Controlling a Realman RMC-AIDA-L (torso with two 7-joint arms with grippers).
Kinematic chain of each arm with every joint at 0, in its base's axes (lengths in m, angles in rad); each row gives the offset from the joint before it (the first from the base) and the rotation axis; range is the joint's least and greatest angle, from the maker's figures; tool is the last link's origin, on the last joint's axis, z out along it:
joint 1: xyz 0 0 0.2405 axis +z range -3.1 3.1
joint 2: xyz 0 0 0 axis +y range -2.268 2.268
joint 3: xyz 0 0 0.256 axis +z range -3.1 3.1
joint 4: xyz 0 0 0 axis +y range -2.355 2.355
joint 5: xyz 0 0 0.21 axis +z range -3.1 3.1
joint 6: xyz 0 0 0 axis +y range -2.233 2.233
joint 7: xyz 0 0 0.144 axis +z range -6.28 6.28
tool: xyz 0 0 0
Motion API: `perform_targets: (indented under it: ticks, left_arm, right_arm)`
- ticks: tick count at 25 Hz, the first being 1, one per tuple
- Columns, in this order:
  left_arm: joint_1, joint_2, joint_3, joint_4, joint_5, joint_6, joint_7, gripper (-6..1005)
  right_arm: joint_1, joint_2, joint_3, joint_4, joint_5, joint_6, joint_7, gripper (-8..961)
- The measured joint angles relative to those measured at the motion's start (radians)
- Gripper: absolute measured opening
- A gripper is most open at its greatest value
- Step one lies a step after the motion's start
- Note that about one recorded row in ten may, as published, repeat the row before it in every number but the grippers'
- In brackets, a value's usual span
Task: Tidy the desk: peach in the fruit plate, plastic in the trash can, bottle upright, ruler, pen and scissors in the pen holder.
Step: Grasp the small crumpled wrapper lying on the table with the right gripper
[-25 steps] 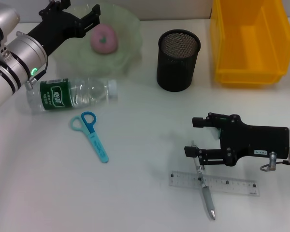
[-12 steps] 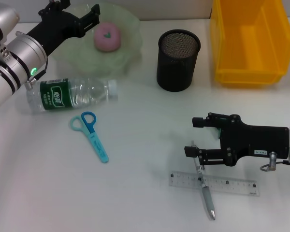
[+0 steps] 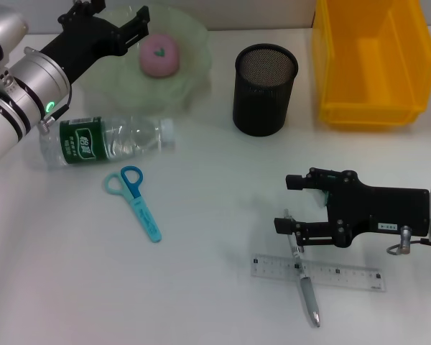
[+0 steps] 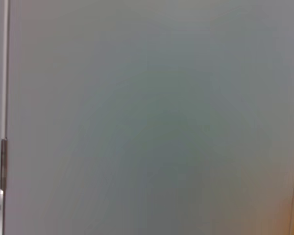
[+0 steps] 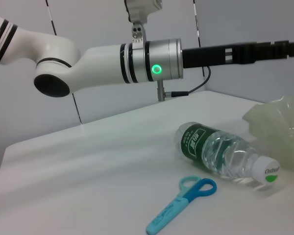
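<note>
1. Peach step looks done to us: the peach (image 3: 159, 57) sits in the fruit plate (image 3: 194, 54), and our left gripper (image 3: 115, 21) hangs over the plate's far-left rim with its fingers apart and nothing in them.
2. The bottle (image 3: 108, 141) is lying on its side just below that arm, with the scissors (image 3: 134, 202) flat on the desk beside it. Neither is dealt with yet.
3. Our right gripper (image 3: 289, 203) is low over the desk, fingers spread and empty, its lower finger right by the top end of the pen (image 3: 305, 280), which lies across the ruler (image 3: 318, 272).
4. So we'd say the pen pickup is still to come: close on the pen, lift it off the ruler, and carry it to the pen holder (image 3: 265, 89).
5. We can't spot any plastic scrap; the yellow bin (image 3: 366, 65) looks like the trash can.
</note>
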Motion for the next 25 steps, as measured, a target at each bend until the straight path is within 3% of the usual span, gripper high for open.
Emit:
perform_targets:
  ticks: [13, 19, 25]
  left_arm:
    - [0.087, 0.018, 0.128, 0.019, 0.052, 0.334, -0.23, 860]
    - [0.159, 0.038, 0.132, 0.077, 0.236, 0.5, -0.328, 860]
    - [0.187, 0.065, 0.127, 0.08, 0.357, 0.589, -0.333, 860]
  right_arm:
    - [0.0, -0.002, 0.008, -0.004, -0.002, 0.0, 0.0, 818]
    - [0.0, -0.007, 0.009, -0.007, -0.001, 0.0, 0.0, 818]
    - [0.0, -0.008, 0.003, -0.012, -0.003, 0.0, 0.002, 818]
